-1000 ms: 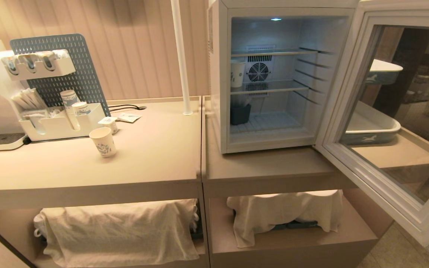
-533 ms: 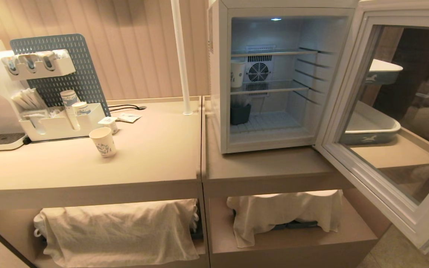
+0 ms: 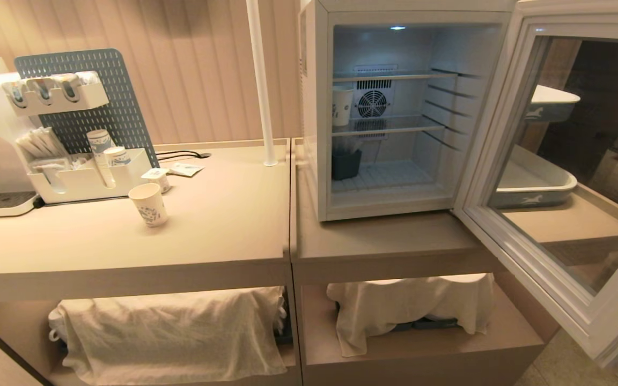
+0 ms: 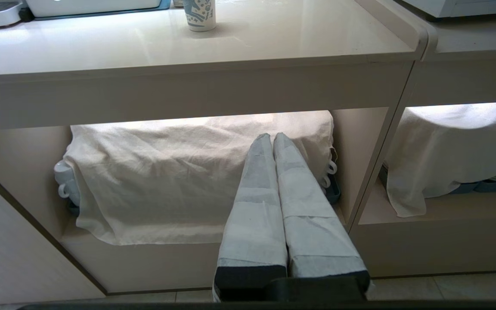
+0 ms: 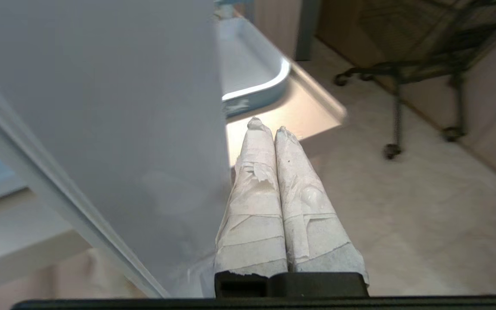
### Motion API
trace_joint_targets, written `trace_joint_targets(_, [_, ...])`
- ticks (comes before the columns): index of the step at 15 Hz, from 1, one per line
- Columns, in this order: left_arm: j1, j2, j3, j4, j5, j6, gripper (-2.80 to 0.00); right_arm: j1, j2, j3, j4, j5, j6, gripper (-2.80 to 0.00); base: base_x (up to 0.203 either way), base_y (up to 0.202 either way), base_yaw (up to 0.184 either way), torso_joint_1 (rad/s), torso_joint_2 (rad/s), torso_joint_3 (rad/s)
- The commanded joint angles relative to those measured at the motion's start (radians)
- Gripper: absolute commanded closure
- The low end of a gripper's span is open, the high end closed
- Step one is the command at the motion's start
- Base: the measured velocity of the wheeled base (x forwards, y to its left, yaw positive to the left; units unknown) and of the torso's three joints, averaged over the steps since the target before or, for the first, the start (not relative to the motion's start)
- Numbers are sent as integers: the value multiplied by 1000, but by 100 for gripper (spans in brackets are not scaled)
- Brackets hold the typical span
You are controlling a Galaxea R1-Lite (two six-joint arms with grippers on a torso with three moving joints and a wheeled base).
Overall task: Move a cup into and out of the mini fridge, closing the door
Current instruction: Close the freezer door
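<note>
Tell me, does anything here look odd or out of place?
Nothing is spilled or damaged. The mini fridge stands with its door swung wide open, a paper cup on its middle shelf. Another cup stands upright on the counter.

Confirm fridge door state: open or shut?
Open. The door is swung wide to the right, leaving the mini fridge interior, wire shelves and rear fan exposed. The right gripper, shut, sits beside the door's edge.

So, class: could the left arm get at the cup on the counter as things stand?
Probably yes. The cup stands alone on open counter, with nothing in front of it; the shut left tool sits low, before the cloth-covered shelf, and must rise first.
</note>
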Motion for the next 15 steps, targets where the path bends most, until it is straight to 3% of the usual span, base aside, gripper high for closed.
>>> trace_joint_targets(1, [0,1,2,0,0,0,0,17,-4,-1,1,2,36,0,0,0,0,0,0,0])
trace_joint_targets(4, [0,0,2,0,0,0,0,36,-6,-1,1,3,59,0,0,0,0,0,0,0])
trace_joint_targets(10, [0,0,2,0,0,0,0,86,-9,-5,3,31,223,0,0,0,0,0,0,0])
trace_joint_targets(12, [0,1,2,0,0,0,0,91,-6,-3,3,33,236,0,0,0,0,0,0,0])
trace_joint_targets(15, [0,2,2,0,0,0,0,106,-7,-3,0,93,300,0,0,0,0,0,0,0])
